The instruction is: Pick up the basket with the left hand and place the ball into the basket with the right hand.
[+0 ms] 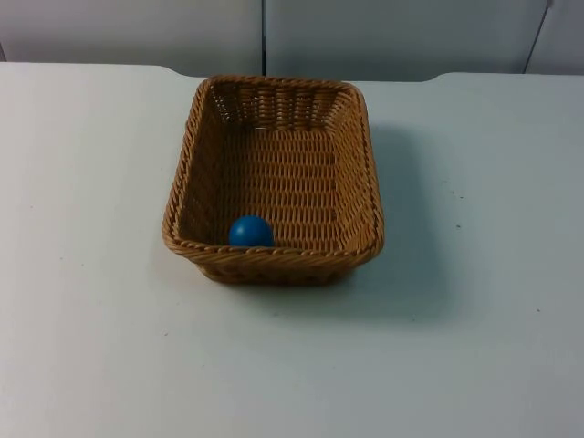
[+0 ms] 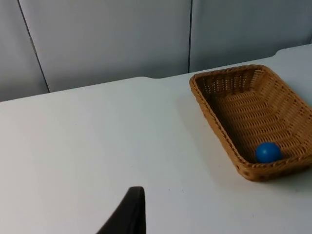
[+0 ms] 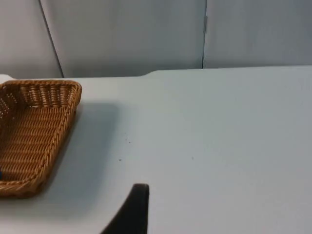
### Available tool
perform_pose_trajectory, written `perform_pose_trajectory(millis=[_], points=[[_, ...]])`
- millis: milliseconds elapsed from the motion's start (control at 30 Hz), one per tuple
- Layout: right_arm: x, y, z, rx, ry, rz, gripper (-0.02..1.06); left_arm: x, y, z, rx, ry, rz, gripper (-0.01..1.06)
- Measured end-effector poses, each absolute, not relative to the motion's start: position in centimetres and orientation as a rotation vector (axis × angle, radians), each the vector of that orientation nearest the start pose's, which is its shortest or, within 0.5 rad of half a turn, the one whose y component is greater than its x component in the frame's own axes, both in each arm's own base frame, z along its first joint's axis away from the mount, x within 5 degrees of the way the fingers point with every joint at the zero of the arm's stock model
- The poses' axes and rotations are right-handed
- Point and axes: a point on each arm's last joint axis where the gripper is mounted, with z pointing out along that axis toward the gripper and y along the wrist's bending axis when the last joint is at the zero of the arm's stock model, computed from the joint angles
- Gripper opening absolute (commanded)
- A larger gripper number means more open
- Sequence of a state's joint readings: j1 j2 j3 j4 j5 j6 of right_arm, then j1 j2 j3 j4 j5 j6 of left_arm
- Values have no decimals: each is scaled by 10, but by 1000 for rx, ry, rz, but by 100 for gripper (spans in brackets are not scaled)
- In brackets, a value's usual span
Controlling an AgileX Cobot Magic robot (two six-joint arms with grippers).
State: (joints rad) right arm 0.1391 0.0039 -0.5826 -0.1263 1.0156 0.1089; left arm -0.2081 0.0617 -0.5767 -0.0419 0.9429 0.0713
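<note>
The white table (image 1: 100,347) lies nearest the camera in the top view, bare in front of the wicker basket (image 1: 274,178), which serves as the landmark here. The basket stands upright on the table, resting on its base, at the back of the surface and close up to the grey partition wall (image 1: 137,32) behind it. Inside the basket sits the blue ball (image 1: 250,231), on the woven floor against the near wall and toward the near left corner. In the left wrist view the left gripper's black fingertip (image 2: 127,214) hangs over bare table well apart from the basket's left side; the basket (image 2: 253,119) and the ball (image 2: 268,152) in it are seen from there. In the right wrist view the right gripper's black fingertip (image 3: 130,212) hangs over bare table well apart from the basket's right side, with the basket's right rim (image 3: 61,131) in sight. Neither fingertip touches anything, and whether either gripper's jaws are released or clenched cannot be told.
</note>
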Motion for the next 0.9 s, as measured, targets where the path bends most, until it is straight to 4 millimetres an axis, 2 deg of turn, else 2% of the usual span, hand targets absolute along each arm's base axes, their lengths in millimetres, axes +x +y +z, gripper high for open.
perform_pose_trajectory(millis=[167, 600, 767, 900], points=[[-12, -11, 301, -39, 1935, 6, 95, -3, -3, 298, 267, 1903, -150, 105], [-12, -8, 300, -71, 1948, 38, 95, -4, -3, 297, 266, 1897, -153, 105], [-6, -7, 283, -76, 2031, 31, 95, -4, -3, 297, 266, 1897, -153, 105], [-6, -7, 281, -76, 2045, 32, 95, -4, -3, 297, 266, 1897, -153, 105]])
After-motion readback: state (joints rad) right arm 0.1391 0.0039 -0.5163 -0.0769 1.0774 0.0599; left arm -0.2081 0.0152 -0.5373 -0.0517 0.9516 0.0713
